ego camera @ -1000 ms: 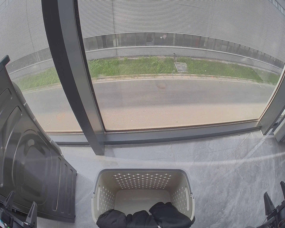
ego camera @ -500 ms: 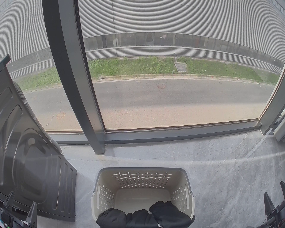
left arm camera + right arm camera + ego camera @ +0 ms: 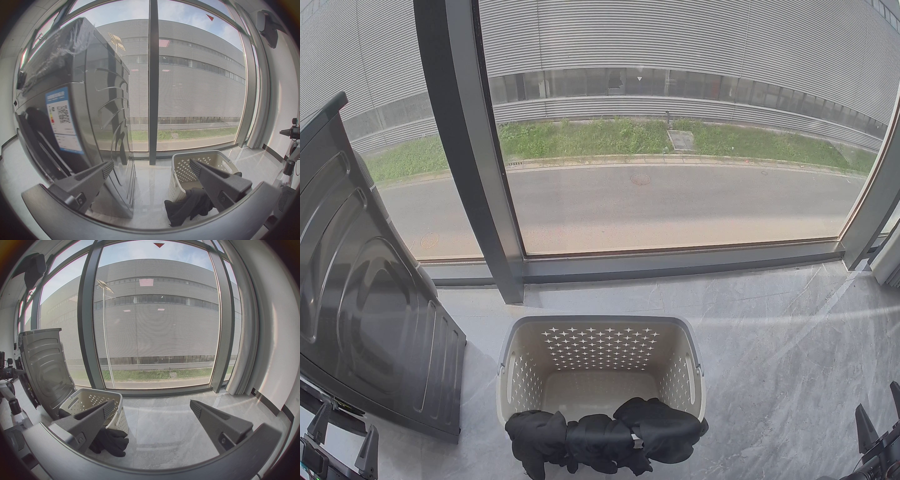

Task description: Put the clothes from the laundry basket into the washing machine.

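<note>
Presently both arms are sitting low with nothing in hand. The left claw (image 3: 149,165) is hanging at 7 o'clock in the head view, fingers spread wide and gripping nothing. The right claw (image 3: 150,404), at 5 o'clock, is likewise spread and empty.

The cream perforated plastic laundry basket (image 3: 600,321) is sitting on the pale grey marbled floor (image 3: 787,350) at 6 o'clock, between the two claws and apart from both. A black bundle of clothes (image 3: 606,437) is lying draped over the basket's near rim, part inside and part spilling down the outer wall. The rest of the basket bottom is looking bare.

The dark grey ribbed-panel washing machine (image 3: 369,312) is standing at 9 o'clock, near the basket, with a strip of floor showing between them. The left wrist view is showing its labelled front, but I cannot tell whether the door is open.

Judging the step: I am backing away from the basket, with the pick not yet begun. The next move is likely calling for one claw to come down on the bundle at the rim and close on a thick fold. It would then be lifting the cloth clear of the rim before swinging toward 9 o'clock. Trailing ends could be snagging on the rim.
</note>
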Robot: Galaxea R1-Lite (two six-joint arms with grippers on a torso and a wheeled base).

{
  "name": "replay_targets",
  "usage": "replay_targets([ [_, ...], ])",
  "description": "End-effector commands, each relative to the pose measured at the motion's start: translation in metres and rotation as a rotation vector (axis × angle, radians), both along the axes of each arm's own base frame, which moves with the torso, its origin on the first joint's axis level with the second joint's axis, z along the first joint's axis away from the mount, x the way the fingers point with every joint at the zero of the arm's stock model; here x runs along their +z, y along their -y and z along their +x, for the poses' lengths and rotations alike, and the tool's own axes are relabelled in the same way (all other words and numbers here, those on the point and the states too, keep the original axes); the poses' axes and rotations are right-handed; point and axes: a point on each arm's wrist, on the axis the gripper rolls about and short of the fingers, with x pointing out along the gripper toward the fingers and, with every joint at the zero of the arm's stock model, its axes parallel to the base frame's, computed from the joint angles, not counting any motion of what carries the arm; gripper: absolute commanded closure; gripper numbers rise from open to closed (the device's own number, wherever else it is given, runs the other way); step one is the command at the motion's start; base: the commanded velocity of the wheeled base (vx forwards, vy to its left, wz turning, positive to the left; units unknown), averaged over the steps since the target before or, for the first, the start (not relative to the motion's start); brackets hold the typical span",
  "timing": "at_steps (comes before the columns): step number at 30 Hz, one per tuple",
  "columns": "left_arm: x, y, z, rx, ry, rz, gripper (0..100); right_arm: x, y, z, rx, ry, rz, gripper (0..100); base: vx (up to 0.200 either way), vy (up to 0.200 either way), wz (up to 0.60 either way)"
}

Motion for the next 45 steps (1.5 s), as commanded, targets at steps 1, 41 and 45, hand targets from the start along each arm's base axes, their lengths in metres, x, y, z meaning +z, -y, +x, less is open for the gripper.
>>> replay_targets([
  [1,-0.0048,0.0000,0.0001,0.002,-0.001,0.000,0,-0.0052,0.0000,0.0001,0.002,-0.001,0.000,0,-0.200,0.000,0.00],
  [41,-0.0048,0.0000,0.0000,-0.002,0.000,-0.003,0,-0.0052,0.0000,0.0001,0.002,-0.001,0.000,0,-0.155,0.000,0.00],
  [45,-0.0048,0.0001,0.0001,-0.003,-0.001,-0.003,0,-0.0052,0.0000,0.0001,0.002,-0.001,0.000,0,0.000,0.200,0.00],
])
